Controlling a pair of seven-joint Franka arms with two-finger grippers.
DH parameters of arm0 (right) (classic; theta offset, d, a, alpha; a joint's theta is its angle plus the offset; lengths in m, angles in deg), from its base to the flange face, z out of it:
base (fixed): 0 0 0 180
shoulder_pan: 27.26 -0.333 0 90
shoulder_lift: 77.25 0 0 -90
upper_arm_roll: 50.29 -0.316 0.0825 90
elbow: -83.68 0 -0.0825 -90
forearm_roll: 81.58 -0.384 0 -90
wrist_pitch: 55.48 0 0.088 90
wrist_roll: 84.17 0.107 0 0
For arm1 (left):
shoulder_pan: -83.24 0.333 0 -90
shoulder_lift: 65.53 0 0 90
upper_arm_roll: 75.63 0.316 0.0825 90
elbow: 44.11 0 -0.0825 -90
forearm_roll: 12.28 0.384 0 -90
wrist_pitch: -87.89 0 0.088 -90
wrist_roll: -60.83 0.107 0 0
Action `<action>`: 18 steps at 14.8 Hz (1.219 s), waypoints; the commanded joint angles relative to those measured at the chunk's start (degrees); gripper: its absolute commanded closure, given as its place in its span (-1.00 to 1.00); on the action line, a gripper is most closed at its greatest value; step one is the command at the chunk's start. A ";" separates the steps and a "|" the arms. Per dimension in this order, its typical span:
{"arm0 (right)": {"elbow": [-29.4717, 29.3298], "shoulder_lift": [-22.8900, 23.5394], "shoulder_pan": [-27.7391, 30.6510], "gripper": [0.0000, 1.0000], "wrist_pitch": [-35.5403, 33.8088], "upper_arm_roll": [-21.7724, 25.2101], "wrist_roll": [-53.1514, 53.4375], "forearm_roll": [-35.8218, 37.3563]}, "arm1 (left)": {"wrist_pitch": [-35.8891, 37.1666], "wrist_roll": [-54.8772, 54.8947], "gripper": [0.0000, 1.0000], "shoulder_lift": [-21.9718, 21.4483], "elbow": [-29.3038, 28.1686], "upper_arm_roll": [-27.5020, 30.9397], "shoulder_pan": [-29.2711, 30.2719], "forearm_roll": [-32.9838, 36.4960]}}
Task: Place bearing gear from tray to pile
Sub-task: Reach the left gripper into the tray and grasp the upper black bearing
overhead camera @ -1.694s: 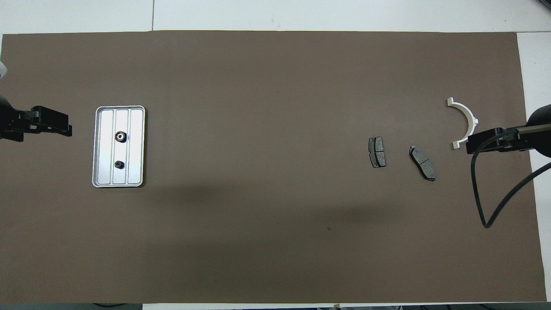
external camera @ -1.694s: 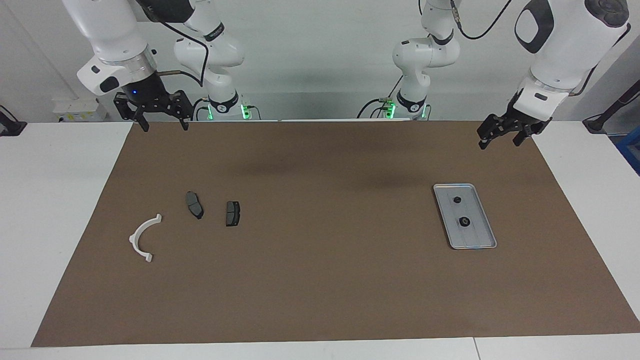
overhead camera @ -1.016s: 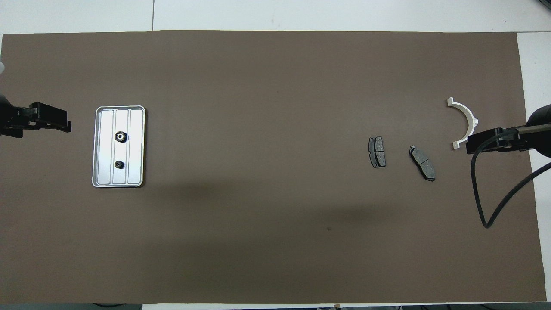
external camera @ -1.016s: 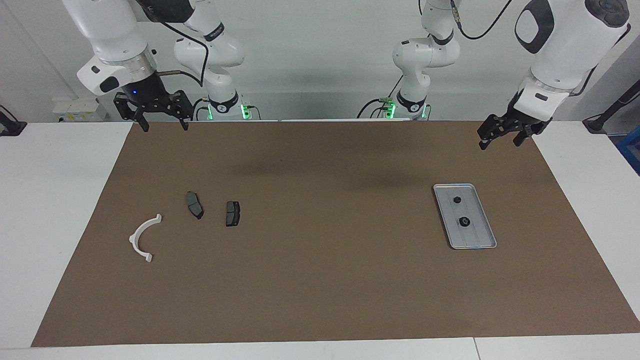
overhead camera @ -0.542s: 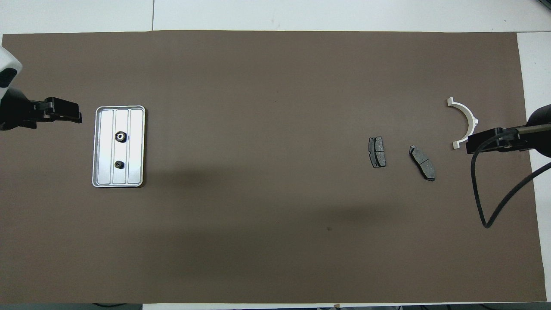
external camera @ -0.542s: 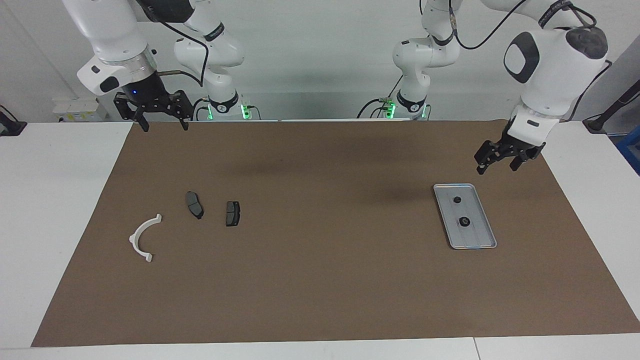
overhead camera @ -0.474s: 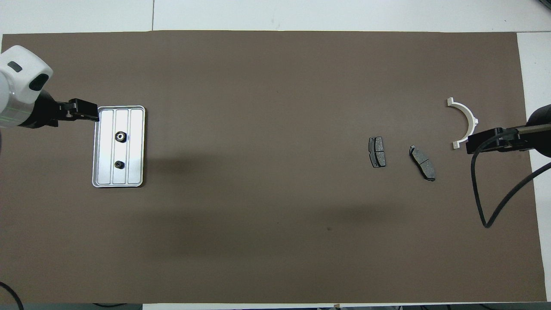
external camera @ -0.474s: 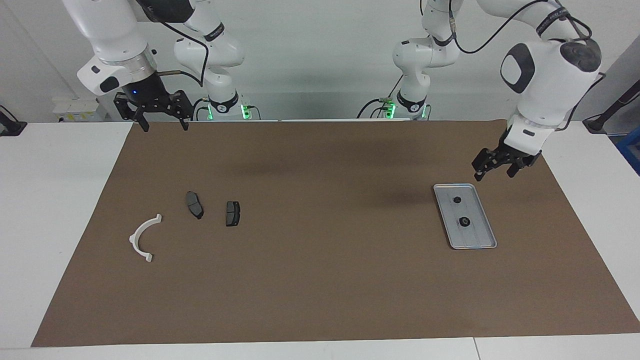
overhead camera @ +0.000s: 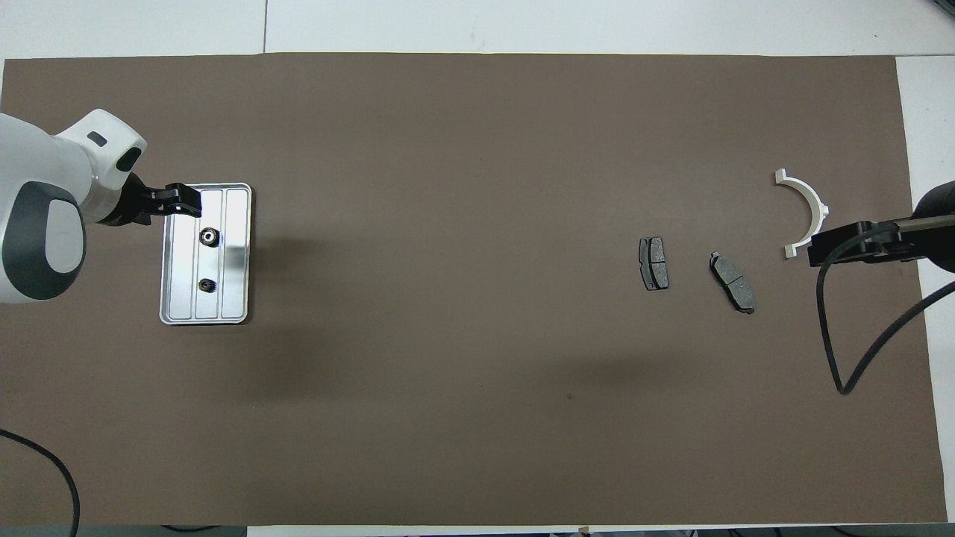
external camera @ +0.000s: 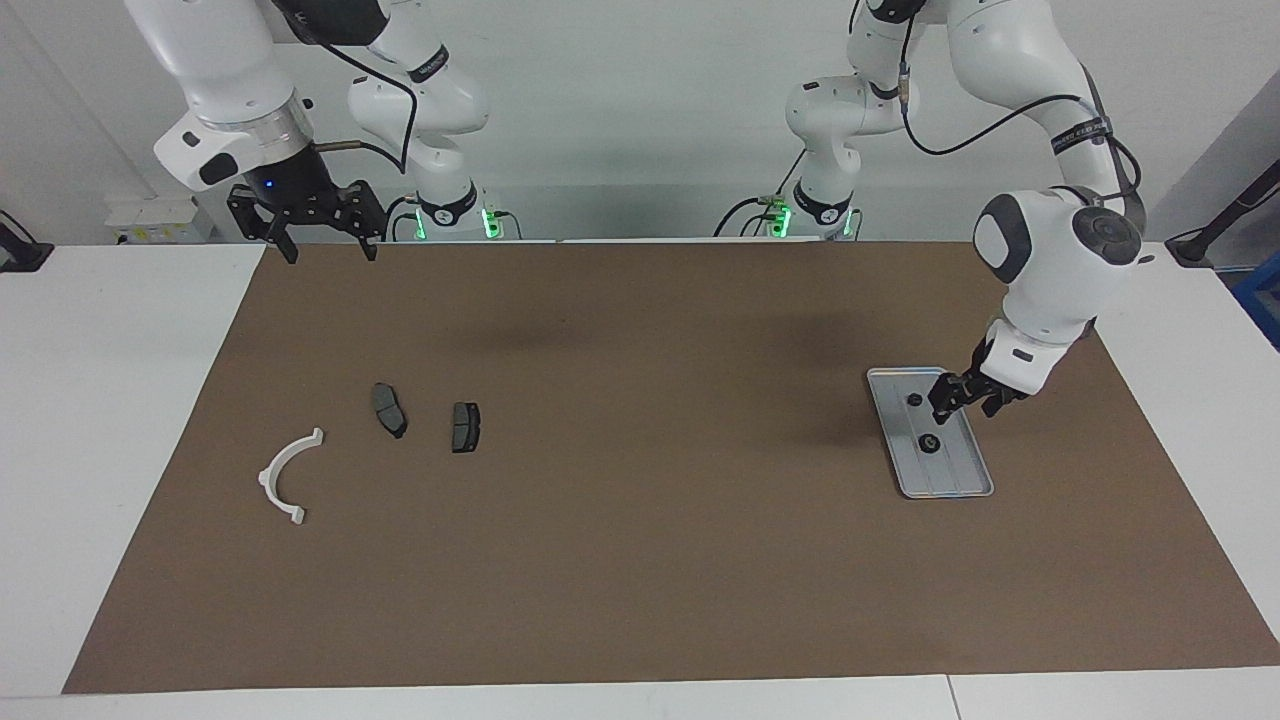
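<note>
Overhead view: my left gripper (overhead camera: 185,201) hovers over the tray (overhead camera: 237,257), grasp state unclear; my right gripper (external camera: 318,245) waits, fingers released.

The left arm is arching out from its base and bending steeply down, its white wrist pointing toward the table at its own end. The left gripper (external camera: 963,403) is hanging low in the air at the end of that wrist, black fingers aimed downward and a gap showing between the fingertips in the facing view. The right arm is waiting, elbow folded high near its base, its wrist pointing straight down. The right gripper (external camera: 322,250) is hovering high over the right end of the mat, fingers spread wide apart.
</note>
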 commanded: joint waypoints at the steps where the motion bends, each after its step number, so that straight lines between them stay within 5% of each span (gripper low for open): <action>1: 0.66 -0.68 1.80 -1.00 -0.01 -0.28 0.32 -0.20 | -2.34 -0.51 -0.45 1.78 -0.62 -0.27 0.72 -0.39; 13: 1.71 -1.56 1.71 -1.00 -0.01 -0.37 -0.82 -0.37 | -9.63 -0.68 -0.45 4.51 -6.07 -0.27 0.72 -0.31; 18: 6.70 -1.65 -0.30 -1.00 5.14 -0.54 -0.48 -0.38 | -12.27 -0.68 -0.42 4.60 -8.00 -0.36 0.72 -0.31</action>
